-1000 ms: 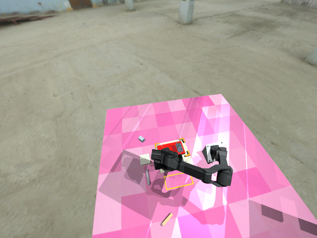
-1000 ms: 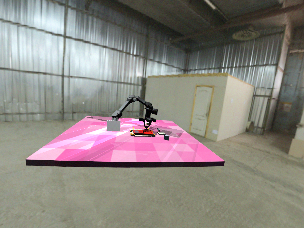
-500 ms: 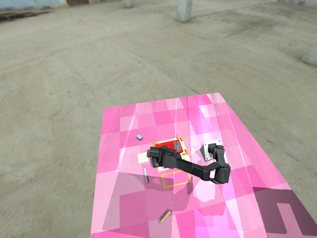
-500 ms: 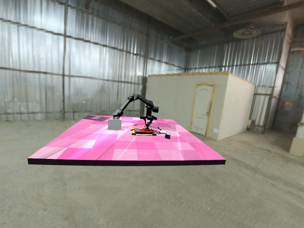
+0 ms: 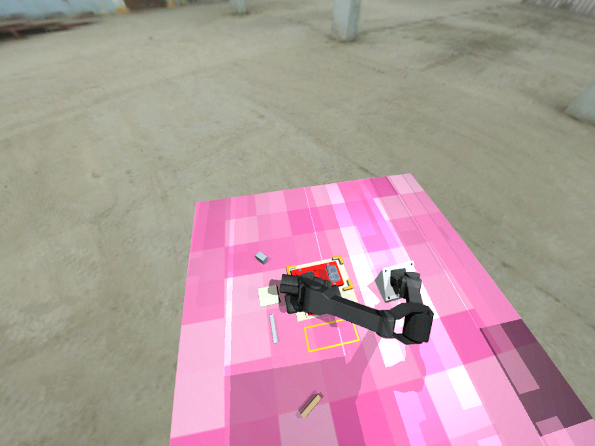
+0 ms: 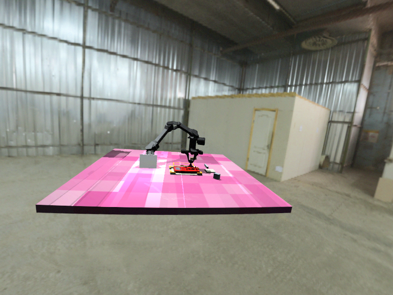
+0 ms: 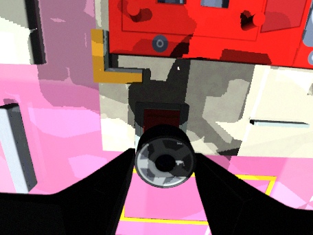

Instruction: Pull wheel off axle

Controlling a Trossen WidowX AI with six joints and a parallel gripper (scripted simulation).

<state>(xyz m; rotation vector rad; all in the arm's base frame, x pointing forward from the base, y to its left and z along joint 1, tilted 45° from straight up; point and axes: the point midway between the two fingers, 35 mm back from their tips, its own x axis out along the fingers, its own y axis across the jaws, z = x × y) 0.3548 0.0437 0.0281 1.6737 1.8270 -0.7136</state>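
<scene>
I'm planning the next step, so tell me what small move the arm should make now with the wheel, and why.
Probably lift the wheel straight up, clear of the axle, before carrying it toward the yellow-outlined marked area. The gripper is shut on the wheel, its jaws on either side, and the wrist view shows it still at its axle, over the dark square mount. Opening now might drop it on the line.
</scene>
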